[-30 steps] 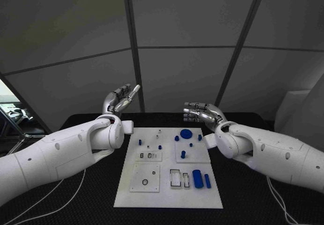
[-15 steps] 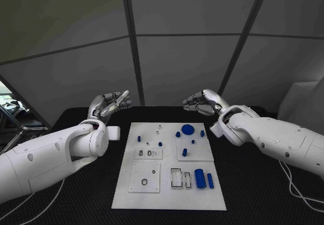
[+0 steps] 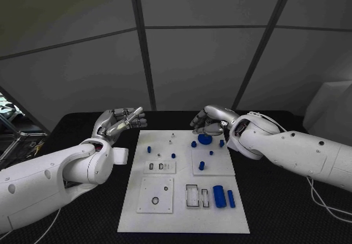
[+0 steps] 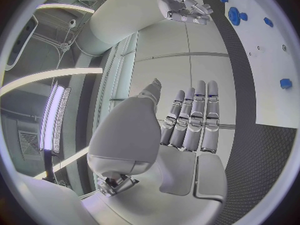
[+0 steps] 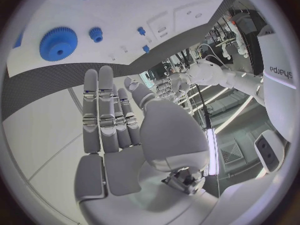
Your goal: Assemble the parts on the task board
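The board [image 3: 183, 213] is laid flat in the middle of the table [image 3: 293, 203], with blue parts spread over its far and right areas: a gear [image 3: 204, 139] near the far edge and a cylinder [image 3: 219, 195] near the front right. The left hand [image 3: 117, 122] is held above the table beside the board's far left corner, fingers extended side by side, nothing gripped. The right hand [image 3: 209, 120] is poised above the far edge near the gear, fingers straight and empty.

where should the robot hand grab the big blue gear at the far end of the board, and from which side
Probably by its toothed rim, coming down from above. The big blue gear lies flat on the task board, so only the rim and top face are exposed. The right hand hovers just beyond it, holding nothing, and looks the nearer one to use.
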Action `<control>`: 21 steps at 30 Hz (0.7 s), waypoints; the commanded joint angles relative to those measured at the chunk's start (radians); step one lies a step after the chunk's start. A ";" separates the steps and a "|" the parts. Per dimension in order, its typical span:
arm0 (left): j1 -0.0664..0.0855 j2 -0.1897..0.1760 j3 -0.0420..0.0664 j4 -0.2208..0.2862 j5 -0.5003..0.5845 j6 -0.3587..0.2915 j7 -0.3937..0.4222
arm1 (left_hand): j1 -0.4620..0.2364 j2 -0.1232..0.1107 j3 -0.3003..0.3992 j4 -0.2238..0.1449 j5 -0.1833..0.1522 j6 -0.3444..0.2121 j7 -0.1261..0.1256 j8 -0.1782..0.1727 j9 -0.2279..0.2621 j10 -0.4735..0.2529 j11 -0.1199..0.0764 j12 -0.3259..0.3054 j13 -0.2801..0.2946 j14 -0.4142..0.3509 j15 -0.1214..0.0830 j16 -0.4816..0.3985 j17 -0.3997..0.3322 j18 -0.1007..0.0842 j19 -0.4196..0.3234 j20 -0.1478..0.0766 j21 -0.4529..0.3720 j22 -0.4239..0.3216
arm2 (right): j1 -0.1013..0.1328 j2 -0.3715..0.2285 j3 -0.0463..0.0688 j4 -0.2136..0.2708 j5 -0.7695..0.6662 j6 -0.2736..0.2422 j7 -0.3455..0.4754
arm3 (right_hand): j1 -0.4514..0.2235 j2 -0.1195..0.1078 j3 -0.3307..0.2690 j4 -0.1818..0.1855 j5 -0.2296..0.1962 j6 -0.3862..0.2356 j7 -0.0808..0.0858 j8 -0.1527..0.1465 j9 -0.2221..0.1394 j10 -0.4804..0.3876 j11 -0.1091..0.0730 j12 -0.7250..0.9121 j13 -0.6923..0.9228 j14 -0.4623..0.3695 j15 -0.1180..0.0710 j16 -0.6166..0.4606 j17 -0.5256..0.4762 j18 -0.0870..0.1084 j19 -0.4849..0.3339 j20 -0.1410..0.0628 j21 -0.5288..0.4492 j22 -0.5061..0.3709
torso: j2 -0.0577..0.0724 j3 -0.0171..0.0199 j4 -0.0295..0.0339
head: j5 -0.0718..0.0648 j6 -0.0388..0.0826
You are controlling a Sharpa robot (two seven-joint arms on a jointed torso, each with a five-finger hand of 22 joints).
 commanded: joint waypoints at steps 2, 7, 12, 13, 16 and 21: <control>0.001 -0.006 0.001 0.033 -0.022 0.024 -0.012 | -0.003 0.006 -0.001 -0.007 -0.005 0.003 0.003 -0.004 -0.001 0.003 0.003 -0.003 -0.001 -0.004 0.003 -0.003 0.001 0.041 0.002 0.001 0.003 0.000 | 0.004 0.001 0.001 0.026 -0.282 0.108 -0.132 | -0.002 -0.026 0.000 0.023 -0.008 -0.012 -0.011 -0.002 0.001 -0.035 0.000 0.002 0.005 0.048 -0.007 0.137 0.093 0.015 0.008 -0.005 0.110 0.084 | 0.025 -0.0021 0.0090 | -0.011 0.002; 0.001 -0.007 0.001 0.054 -0.022 0.027 -0.017 | -0.004 0.006 -0.003 -0.009 -0.005 0.002 0.006 -0.007 -0.001 0.001 0.004 -0.007 -0.001 -0.007 0.005 -0.007 0.002 0.040 0.000 0.002 0.003 0.000 | 0.005 0.002 0.001 0.039 -0.336 0.139 -0.162 | 0.009 -0.047 -0.002 0.054 -0.013 -0.023 -0.015 -0.001 0.001 -0.047 0.001 0.010 0.011 0.035 -0.008 0.284 0.205 -0.020 0.068 -0.003 0.353 0.374 | 0.035 -0.0020 0.0149 | -0.024 0.002; 0.001 -0.008 0.001 0.067 -0.022 0.030 -0.021 | -0.005 0.005 -0.004 -0.011 -0.005 0.000 0.008 -0.009 -0.001 -0.001 0.006 -0.009 -0.001 -0.009 0.006 -0.012 0.002 0.040 -0.002 0.003 0.002 0.000 | 0.005 0.005 0.001 0.040 -0.355 0.155 -0.170 | 0.021 -0.057 -0.011 0.080 -0.014 -0.029 -0.017 -0.001 0.001 -0.057 0.001 0.015 0.015 0.029 -0.007 0.455 0.375 -0.042 0.111 0.002 0.492 0.549 | 0.042 -0.0023 0.0157 | -0.029 0.003; 0.001 -0.008 0.001 0.069 -0.022 0.030 -0.021 | -0.006 0.005 -0.004 -0.011 -0.005 0.000 0.009 -0.010 -0.001 -0.001 0.007 -0.010 -0.001 -0.009 0.007 -0.013 0.002 0.040 -0.003 0.003 0.002 -0.001 | 0.005 0.006 0.001 0.039 -0.357 0.158 -0.171 | 0.022 -0.058 -0.012 0.083 -0.015 -0.031 -0.017 -0.001 0.001 -0.058 0.000 0.015 0.015 0.030 -0.006 0.472 0.392 -0.044 0.115 0.002 0.503 0.564 | 0.041 -0.0013 0.0160 | -0.030 0.002; 0.001 -0.008 0.001 0.073 -0.022 0.032 -0.022 | -0.006 0.005 -0.004 -0.011 -0.005 0.000 0.009 -0.010 -0.001 -0.001 0.007 -0.010 -0.001 -0.009 0.007 -0.013 0.002 0.040 -0.003 0.004 0.002 -0.001 | 0.005 0.008 0.001 0.036 -0.359 0.167 -0.172 | 0.029 -0.058 -0.012 0.089 -0.014 -0.036 -0.018 -0.001 0.001 -0.059 0.001 0.017 0.016 0.032 -0.006 0.522 0.444 -0.051 0.128 0.003 0.537 0.609 | 0.042 -0.0003 0.0172 | -0.031 0.001; 0.001 -0.010 0.001 0.079 -0.022 0.033 -0.024 | -0.006 0.005 -0.005 -0.012 -0.004 -0.001 0.010 -0.011 -0.001 -0.002 0.008 -0.012 -0.001 -0.010 0.007 -0.015 0.002 0.040 -0.004 0.004 0.002 -0.001 | 0.005 0.014 0.001 0.029 -0.362 0.185 -0.172 | 0.039 -0.056 -0.006 0.097 -0.013 -0.038 -0.018 0.000 0.001 -0.056 0.000 0.021 0.017 0.034 -0.005 0.596 0.518 -0.060 0.150 0.004 0.586 0.677 | 0.043 -0.0003 0.0187 | -0.030 0.000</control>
